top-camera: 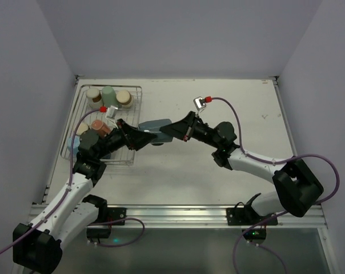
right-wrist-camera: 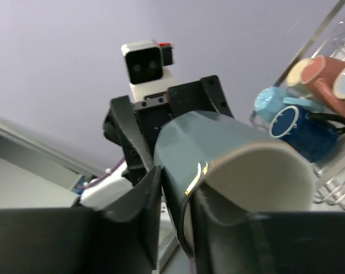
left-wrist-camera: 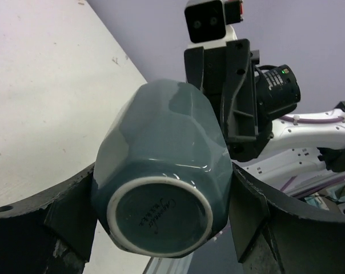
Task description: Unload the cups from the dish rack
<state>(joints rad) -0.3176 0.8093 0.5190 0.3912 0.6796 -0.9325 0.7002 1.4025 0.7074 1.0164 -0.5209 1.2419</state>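
A grey-green faceted cup (top-camera: 155, 127) hangs on its side in the air between my two arms, just right of the dish rack (top-camera: 129, 87). My left gripper (top-camera: 139, 137) is shut around its base; in the left wrist view the cup (left-wrist-camera: 161, 165) fills the space between the fingers (left-wrist-camera: 69, 222). My right gripper (top-camera: 171, 131) pinches the cup's rim, one finger inside and one outside, as the right wrist view shows on the cup (right-wrist-camera: 218, 142). The rack holds a beige cup (top-camera: 93, 94), a mint green cup (top-camera: 108, 94), a beige-and-brown cup (top-camera: 124, 98) and a salmon cup (top-camera: 100, 127).
In the right wrist view a navy mug (right-wrist-camera: 304, 131), a light blue cup (right-wrist-camera: 269, 101) and a salmon cup (right-wrist-camera: 327, 77) lie in the rack. The white table (top-camera: 229, 97) stretches to the right of the rack. Grey walls close in the back and sides.
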